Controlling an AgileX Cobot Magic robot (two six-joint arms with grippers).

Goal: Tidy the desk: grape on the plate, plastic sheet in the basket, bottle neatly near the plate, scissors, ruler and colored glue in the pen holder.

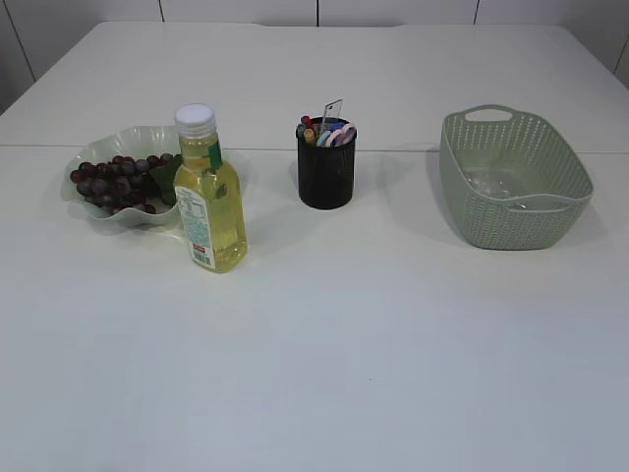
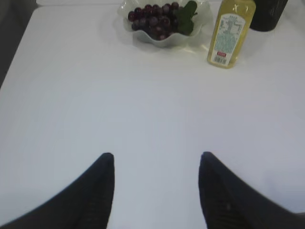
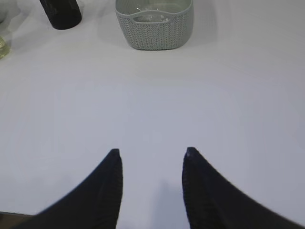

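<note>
Dark grapes [image 1: 113,182] lie on the wavy pale plate [image 1: 138,138] at the left; they also show in the left wrist view [image 2: 155,19]. A yellow bottle [image 1: 209,202] with a white cap stands upright just right of the plate, also in the left wrist view [image 2: 228,31]. The black pen holder [image 1: 325,177] holds the ruler, scissors and colored glue sticks [image 1: 332,128]. A clear plastic sheet [image 1: 501,187] lies in the green basket [image 1: 565,157]. My left gripper [image 2: 156,157] and right gripper [image 3: 151,152] are open and empty above bare table, outside the exterior view.
The white table [image 1: 344,344] has a seam line across its back part. The basket [image 3: 155,28] and pen holder [image 3: 61,12] show far ahead in the right wrist view.
</note>
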